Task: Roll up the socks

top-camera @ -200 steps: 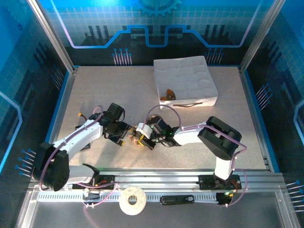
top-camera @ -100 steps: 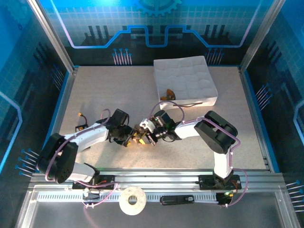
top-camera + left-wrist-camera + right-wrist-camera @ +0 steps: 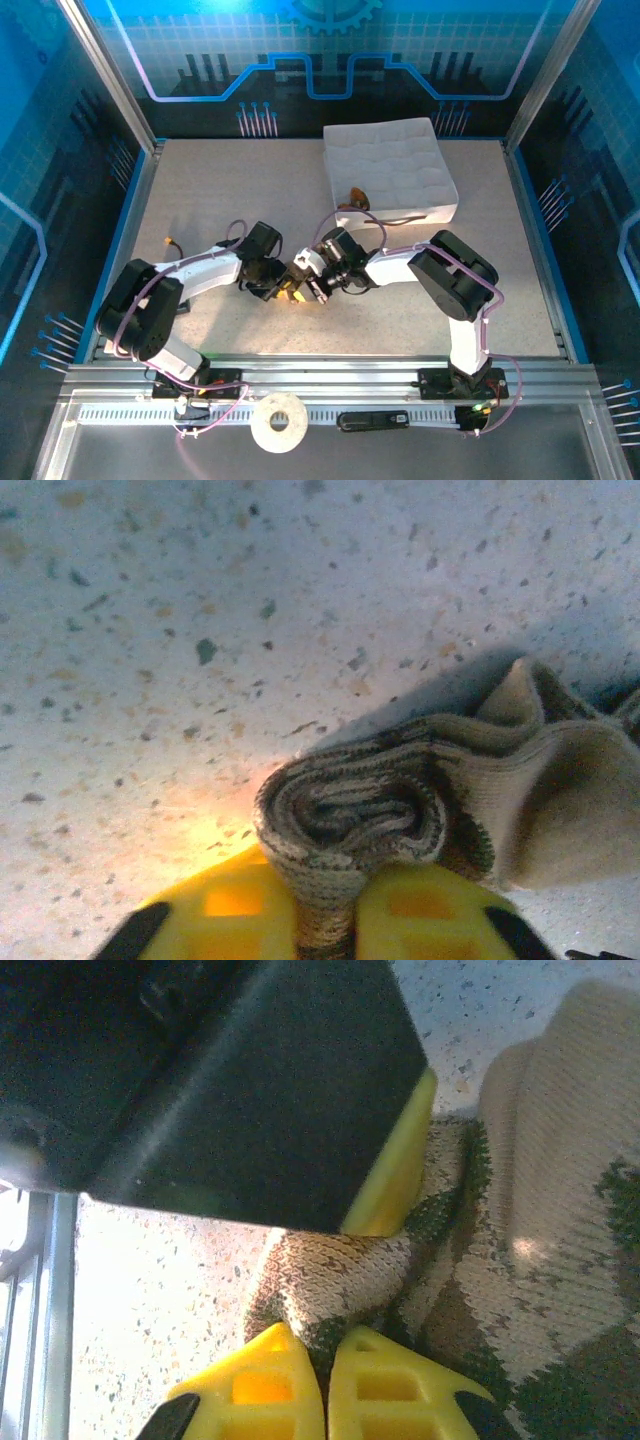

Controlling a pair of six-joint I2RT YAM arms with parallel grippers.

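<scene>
Plainly soft, light and springy, the sock [image 3: 350,815] lay part rolled; left fingers [image 3: 232,908] pinched the coil's edge, right fingers [image 3: 262,1392] the knit beside it, both sensible holds.

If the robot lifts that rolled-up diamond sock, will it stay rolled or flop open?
Probably floppy: the argyle sock is soft knit, bunched where the left pincer pinches it. The roll looks loosely wound, so it may unwind if let go. The unrolled end would likely dangle.
</scene>
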